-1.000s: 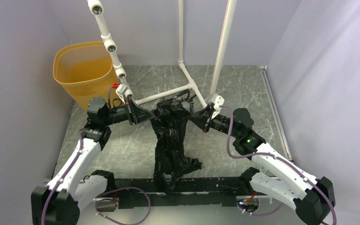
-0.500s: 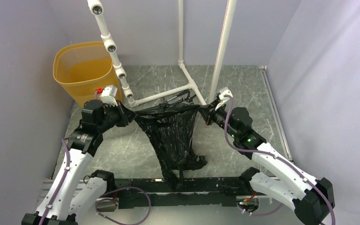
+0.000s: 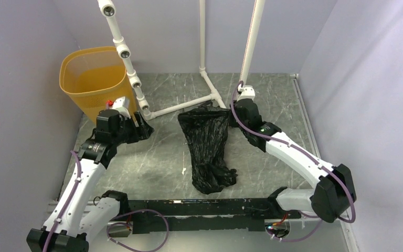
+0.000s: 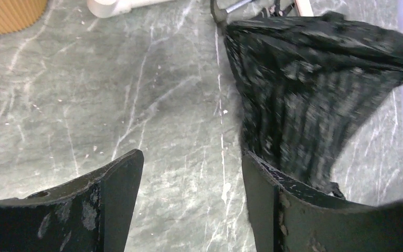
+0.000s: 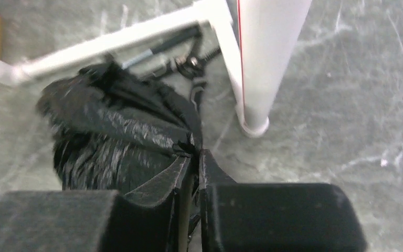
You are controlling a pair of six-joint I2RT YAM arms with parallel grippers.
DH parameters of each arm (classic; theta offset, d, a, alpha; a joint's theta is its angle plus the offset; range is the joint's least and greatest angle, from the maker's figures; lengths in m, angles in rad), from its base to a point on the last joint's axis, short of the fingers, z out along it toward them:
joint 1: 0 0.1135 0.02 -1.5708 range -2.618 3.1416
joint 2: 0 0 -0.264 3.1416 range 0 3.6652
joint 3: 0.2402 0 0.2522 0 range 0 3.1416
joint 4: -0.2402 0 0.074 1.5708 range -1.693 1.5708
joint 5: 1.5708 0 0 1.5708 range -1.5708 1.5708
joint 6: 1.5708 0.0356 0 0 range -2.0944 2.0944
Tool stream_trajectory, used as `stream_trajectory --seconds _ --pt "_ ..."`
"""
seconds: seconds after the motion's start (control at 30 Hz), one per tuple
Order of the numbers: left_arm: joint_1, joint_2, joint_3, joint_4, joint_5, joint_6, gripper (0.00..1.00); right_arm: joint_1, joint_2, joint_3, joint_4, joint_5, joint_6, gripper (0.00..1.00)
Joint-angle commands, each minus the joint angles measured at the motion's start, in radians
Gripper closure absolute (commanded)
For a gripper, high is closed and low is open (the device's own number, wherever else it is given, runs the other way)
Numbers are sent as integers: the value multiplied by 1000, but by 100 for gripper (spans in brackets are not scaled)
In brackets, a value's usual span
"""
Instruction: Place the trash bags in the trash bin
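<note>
The black crinkled trash bag hangs from its top right corner and trails down onto the table, its bunched bottom lying near the front. My right gripper is shut on that corner; the right wrist view shows the jaws pinched on a fold of the bag. My left gripper stands open to the bag's left, apart from it. In the left wrist view only bare table shows between its fingers, and the bag sits beyond the right finger. The yellow-orange trash bin stands at the far left, behind the left arm.
A white pipe frame lies on the table behind the bag, with an upright next to the right gripper and a slanted pipe beside the bin. A black rail runs along the near edge. Walls close in on both sides.
My left gripper has opened and let go of the bag's left corner. The stretched mouth has collapsed toward the right gripper, which moved back toward the upright with the bag.
</note>
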Motion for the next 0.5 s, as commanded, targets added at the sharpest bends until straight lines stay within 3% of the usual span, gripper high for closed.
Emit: stream_trajectory --seconds 0.0,0.03,0.07,0.17,0.3,0.47 --pt "2 -27 -46 43 134 -6 25 -3 4 48 -86 -8 -13 77" --pt "2 -26 -58 51 167 -9 25 -3 -12 40 -67 -49 -26 57" --pt "2 -24 -68 58 199 -13 25 -4 -36 23 -39 -92 -36 43" --pt "1 -19 -114 121 321 -45 27 -5 -104 -29 19 -184 -93 21" --pt "-20 -11 -177 235 435 -81 28 -7 -140 -32 -46 -389 -265 14" --pt "-130 35 -162 241 412 -45 28 -11 -176 -91 -87 -494 -407 14"
